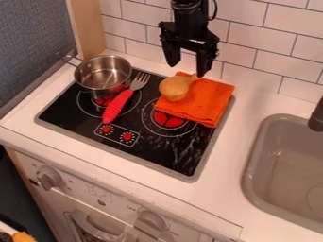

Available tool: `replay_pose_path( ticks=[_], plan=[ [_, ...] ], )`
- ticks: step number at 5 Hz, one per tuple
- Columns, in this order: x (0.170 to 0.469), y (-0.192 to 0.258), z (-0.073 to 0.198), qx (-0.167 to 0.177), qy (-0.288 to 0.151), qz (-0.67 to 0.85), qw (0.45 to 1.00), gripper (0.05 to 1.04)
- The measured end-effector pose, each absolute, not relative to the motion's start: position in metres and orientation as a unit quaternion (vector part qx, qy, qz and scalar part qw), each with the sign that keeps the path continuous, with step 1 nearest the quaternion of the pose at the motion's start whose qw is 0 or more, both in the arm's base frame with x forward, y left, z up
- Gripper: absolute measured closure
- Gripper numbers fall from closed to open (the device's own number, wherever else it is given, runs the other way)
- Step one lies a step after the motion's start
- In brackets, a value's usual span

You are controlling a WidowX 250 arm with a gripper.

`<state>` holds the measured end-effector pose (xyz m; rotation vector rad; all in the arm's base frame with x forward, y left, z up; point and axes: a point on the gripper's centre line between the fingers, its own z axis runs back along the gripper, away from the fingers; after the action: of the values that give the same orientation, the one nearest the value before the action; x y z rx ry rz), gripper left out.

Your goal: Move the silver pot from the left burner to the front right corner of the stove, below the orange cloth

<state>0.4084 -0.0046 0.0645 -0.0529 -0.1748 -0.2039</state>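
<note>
Tan bulb-shaped toy (174, 90) — probably light and stiff, best gripped mid-bulb — lies on orange cloth (211, 101) at the stovetop's (157, 153) back-right corner, below the spread claw (187, 70).

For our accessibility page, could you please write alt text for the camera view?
A black robot's open pincer hangs near a tan toy on an orange cloth atop a toy stove. A red-handled fork and metal pot sit alongside; a gray sink is at right.
</note>
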Motion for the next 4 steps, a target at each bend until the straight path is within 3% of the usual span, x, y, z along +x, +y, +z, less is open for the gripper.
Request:
replay_pose_path(
  ticks=[1,4],
  plan=[
    [0.405,-0.004,0.048,-0.030,-0.066,-0.100,0.992,0.083],
    [0.403,0.065,0.037,-0.002,-0.081,-0.031,0.996,0.083]
  ],
)
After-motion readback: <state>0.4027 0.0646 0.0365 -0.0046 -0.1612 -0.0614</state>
